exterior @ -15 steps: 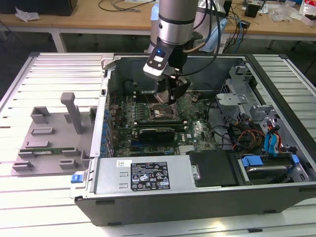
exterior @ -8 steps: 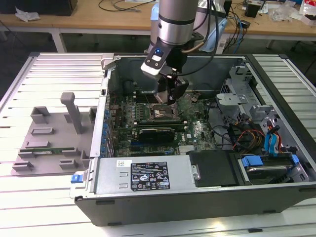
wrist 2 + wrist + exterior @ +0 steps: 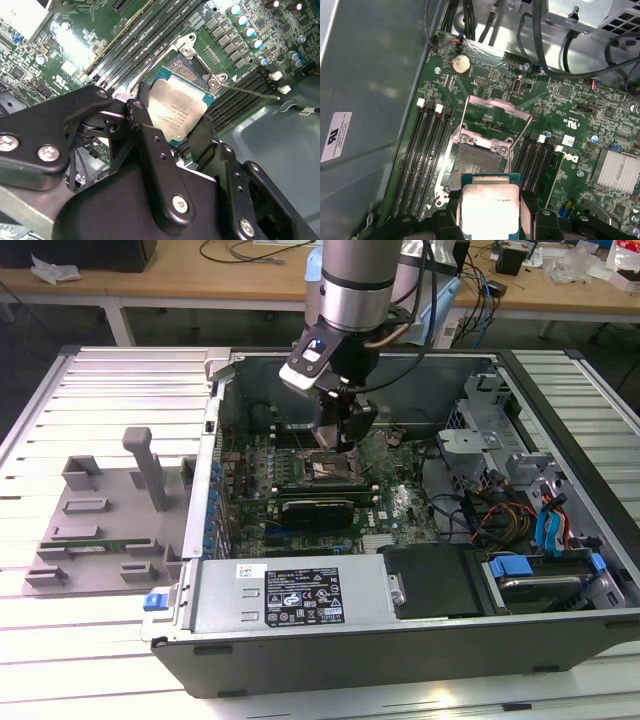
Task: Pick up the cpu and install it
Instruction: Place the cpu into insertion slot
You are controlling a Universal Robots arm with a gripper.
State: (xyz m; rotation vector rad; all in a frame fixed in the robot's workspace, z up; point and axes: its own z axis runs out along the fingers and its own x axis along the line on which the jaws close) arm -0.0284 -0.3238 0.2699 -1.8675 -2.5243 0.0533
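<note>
The cpu [image 3: 490,207], a square chip with a silver-grey top and a green rim, is held between my gripper's [image 3: 491,220] two black fingers [image 3: 445,221]. In the second wrist view the cpu [image 3: 177,112] hangs tilted just above the open socket, with my gripper [image 3: 175,127] shut on two opposite edges. The bare socket [image 3: 477,165] lies right beside the chip, and its metal load plate [image 3: 495,117] is swung up. In the exterior view my gripper [image 3: 350,428] reaches down into the case over the socket [image 3: 330,470] of the green motherboard [image 3: 400,505].
Memory slots [image 3: 427,150] flank the socket on both sides. The open case has a steel wall [image 3: 215,440], a drive cage [image 3: 490,430] and loose cables [image 3: 500,515] at the exterior view's right. A grey fixture tray [image 3: 100,525] lies outside the case at the exterior view's left.
</note>
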